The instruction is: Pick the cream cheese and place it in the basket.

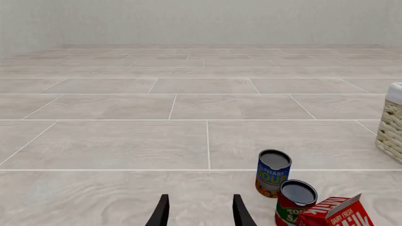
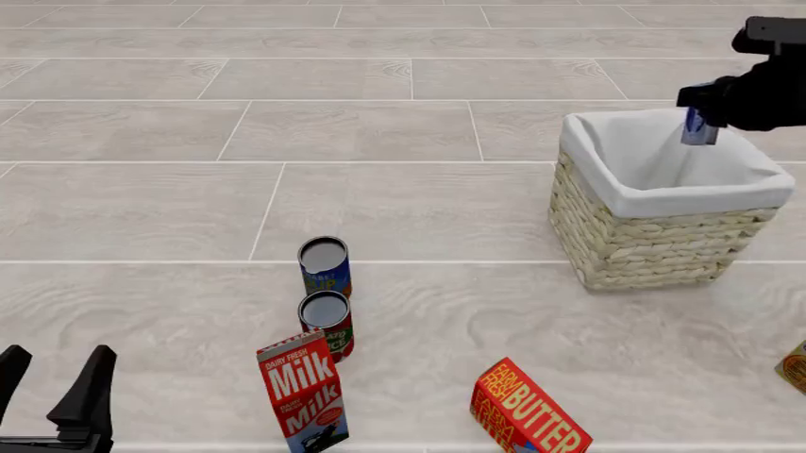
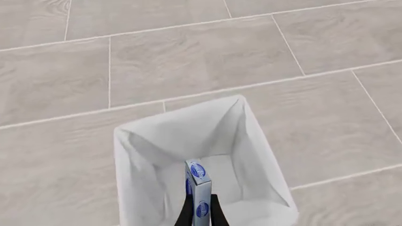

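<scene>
The cream cheese [image 3: 198,188], a small pale blue-white box with dark blue ovals, is held edge-on in my right gripper [image 3: 198,212], directly above the open mouth of the basket [image 3: 144,155]. In the front view the right gripper [image 2: 700,121] hangs over the back right of the wicker basket [image 2: 655,245] with the cream cheese [image 2: 696,129] poking down from it. My left gripper [image 2: 51,377] is open and empty at the near left edge; its fingers [image 1: 162,212] show in the left wrist view.
Two upright cans [image 2: 324,266] [image 2: 327,323], a red milk carton [image 2: 302,389] and a red-orange butter box [image 2: 529,413] stand near the front middle. Another item [image 2: 794,366] shows at the right edge. The basket's side also shows in the left wrist view [image 1: 392,127].
</scene>
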You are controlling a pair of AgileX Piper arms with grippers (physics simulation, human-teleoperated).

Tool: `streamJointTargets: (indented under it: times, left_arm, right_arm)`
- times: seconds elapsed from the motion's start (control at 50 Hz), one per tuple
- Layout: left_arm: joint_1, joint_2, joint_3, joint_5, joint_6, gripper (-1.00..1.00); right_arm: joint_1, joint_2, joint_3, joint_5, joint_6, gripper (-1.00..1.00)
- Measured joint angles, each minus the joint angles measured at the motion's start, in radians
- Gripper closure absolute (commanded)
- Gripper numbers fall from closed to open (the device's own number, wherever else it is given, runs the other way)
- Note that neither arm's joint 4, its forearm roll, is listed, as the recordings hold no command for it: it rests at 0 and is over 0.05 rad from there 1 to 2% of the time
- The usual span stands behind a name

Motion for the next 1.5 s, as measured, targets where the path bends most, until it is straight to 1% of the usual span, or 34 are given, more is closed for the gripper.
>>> streamJointTargets:
  times: [0.32,0.8,1.32,1.34,1.5]
  left_arm:
    - [0.000,0.000,0.000,0.000,0.000,-1.00]
    - [0.000,0.000,0.000,0.000,0.000,-1.00]
    - [0.000,0.000,0.000,0.000,0.000,-1.00]
    - [0.000,0.000,0.000,0.000,0.000,-1.00]
    - [0.000,0.000,0.000,0.000,0.000,-1.00]
  right_arm:
    - [-0.007,0.034,0.030,-0.060,0.025,1.00]
    - [-0.015,0.072,0.075,-0.134,0.029,1.00]
    - [-0.008,0.086,0.095,-0.147,0.015,1.00]
    - [-0.009,0.086,0.096,-0.147,0.015,-1.00]
    - [-0.013,0.075,0.096,-0.147,0.015,-1.00]
